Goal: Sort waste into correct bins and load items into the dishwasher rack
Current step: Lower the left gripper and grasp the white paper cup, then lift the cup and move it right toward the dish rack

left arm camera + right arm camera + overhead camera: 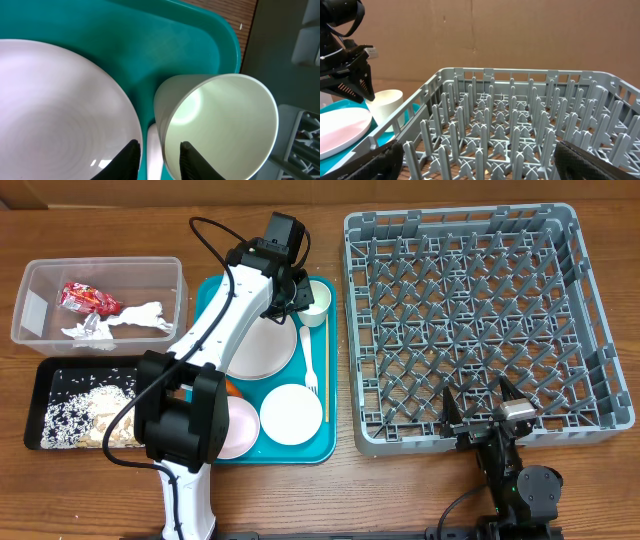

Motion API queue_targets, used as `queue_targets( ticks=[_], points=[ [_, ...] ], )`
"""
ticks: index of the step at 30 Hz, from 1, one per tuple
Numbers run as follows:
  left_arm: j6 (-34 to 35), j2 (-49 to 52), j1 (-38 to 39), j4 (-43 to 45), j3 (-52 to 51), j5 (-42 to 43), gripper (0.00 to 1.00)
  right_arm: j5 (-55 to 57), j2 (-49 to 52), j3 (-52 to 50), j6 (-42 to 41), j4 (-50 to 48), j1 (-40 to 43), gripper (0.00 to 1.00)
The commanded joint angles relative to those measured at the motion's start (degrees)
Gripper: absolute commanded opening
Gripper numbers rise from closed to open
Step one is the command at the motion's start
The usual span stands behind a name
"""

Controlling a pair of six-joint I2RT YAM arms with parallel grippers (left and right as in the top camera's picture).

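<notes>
My left gripper hangs over the back right corner of the teal tray. Its jaws straddle the near wall of the small white cup: one finger is inside the cup, the other outside above the white plate. A strip of teal shows between the outer finger and the cup wall. My right gripper stands wide open, holding nothing, over the near edge of the grey dishwasher rack. On the tray also lie a white bowl, a pinkish bowl, a fork, a chopstick and a carrot.
At the left a clear tub holds a red wrapper and a white napkin. In front of it a black tray holds rice. The left arm reaches across the teal tray. No items show in the rack.
</notes>
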State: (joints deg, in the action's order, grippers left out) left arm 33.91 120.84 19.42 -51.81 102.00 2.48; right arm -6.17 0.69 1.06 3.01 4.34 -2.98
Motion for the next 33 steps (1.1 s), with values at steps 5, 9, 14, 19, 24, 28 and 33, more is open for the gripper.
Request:
queue_targets(
  ticks=[5,9,14,19,24,28,33],
  points=[
    [-0.42,0.79,0.48,2.01,-1.29,-0.28,0.3,-0.31,-0.42,-0.61,-0.22,-0.22,0.15,1.0],
    [0.98,0.79,0.48,2.36,-1.38,0.2,0.27,-0.31,-0.42,-0.61,-0.22,-0.22,0.15,1.0],
    [0.96,0.79,0.57,2.8,-1.9,0.28,0.28,-0.31,-0.42,-0.61,-0.22,-0.22,0.15,1.0],
    [0.98,0.79,0.59,2.73,-2.47,0.31,0.28,-0.31,-0.42,-0.61,-0.2,-0.22,0.15,1.0],
    [0.98,0.79,0.48,4.09,-2.89,0.15,0.29,-0.31,-0.42,-0.61,-0.22,-0.22,0.15,1.0],
    [1.03,0.79,0.5,4.5,-2.89,1.22,0.24,-0.31,-0.42,-0.61,-0.22,-0.22,0.15,1.0],
    [0.98,0.79,0.48,4.15,-2.89,1.18,0.17,-0.31,-0.42,-0.61,-0.22,-0.22,0.15,1.0]
  ],
)
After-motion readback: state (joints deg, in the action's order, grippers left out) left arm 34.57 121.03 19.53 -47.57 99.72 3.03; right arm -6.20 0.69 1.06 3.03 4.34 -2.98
